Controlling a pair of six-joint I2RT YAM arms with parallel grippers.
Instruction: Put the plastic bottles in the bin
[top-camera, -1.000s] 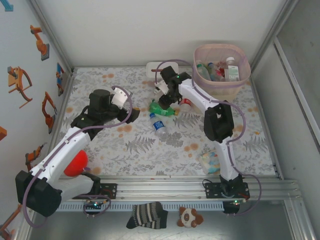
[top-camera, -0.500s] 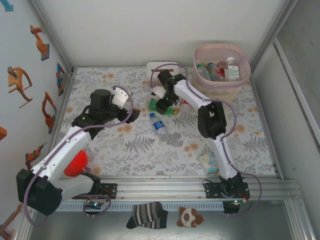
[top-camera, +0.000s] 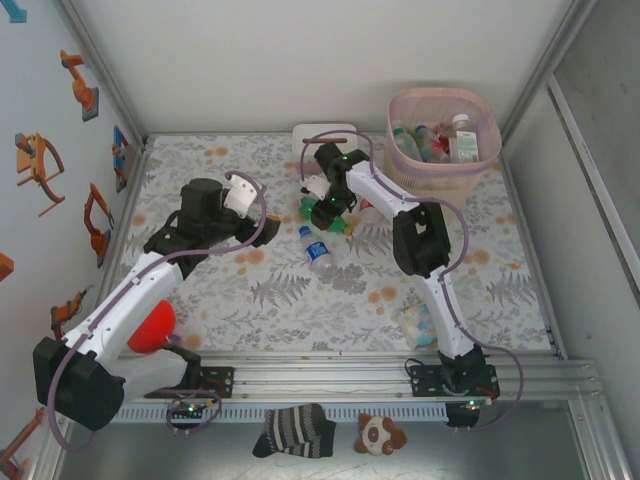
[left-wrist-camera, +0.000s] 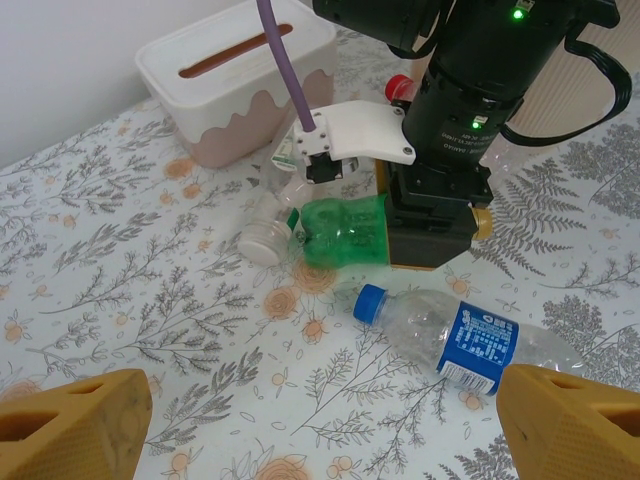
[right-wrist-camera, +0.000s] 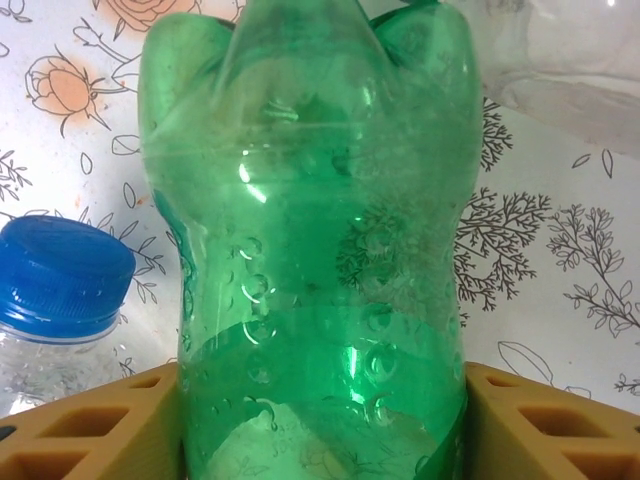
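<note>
A green plastic bottle (right-wrist-camera: 310, 250) lies on the flowered table, and my right gripper (right-wrist-camera: 320, 420) is closing on it, a yellow finger at each side. The same green bottle (left-wrist-camera: 345, 232) and right gripper (left-wrist-camera: 405, 238) also show from the left wrist, and from above the right gripper (top-camera: 328, 210) is left of the bin (top-camera: 445, 165). A clear bottle with a blue cap (left-wrist-camera: 470, 335) lies just in front of it. A clear white-capped bottle (left-wrist-camera: 265, 230) touches the green one. My left gripper (left-wrist-camera: 320, 430) hangs open and empty nearby. The pink bin holds several bottles.
A white tissue box (left-wrist-camera: 235, 85) stands at the back behind the bottles. A red ball (top-camera: 152, 328) sits by the left arm's base, and a soft pack (top-camera: 420, 325) lies near the right base. A sock (top-camera: 293, 430) and plush toy (top-camera: 380, 435) lie past the front rail.
My right gripper shifted slightly left over the green bottle and its fingers are closing onto the bottle's sides. The left arm has not moved.
</note>
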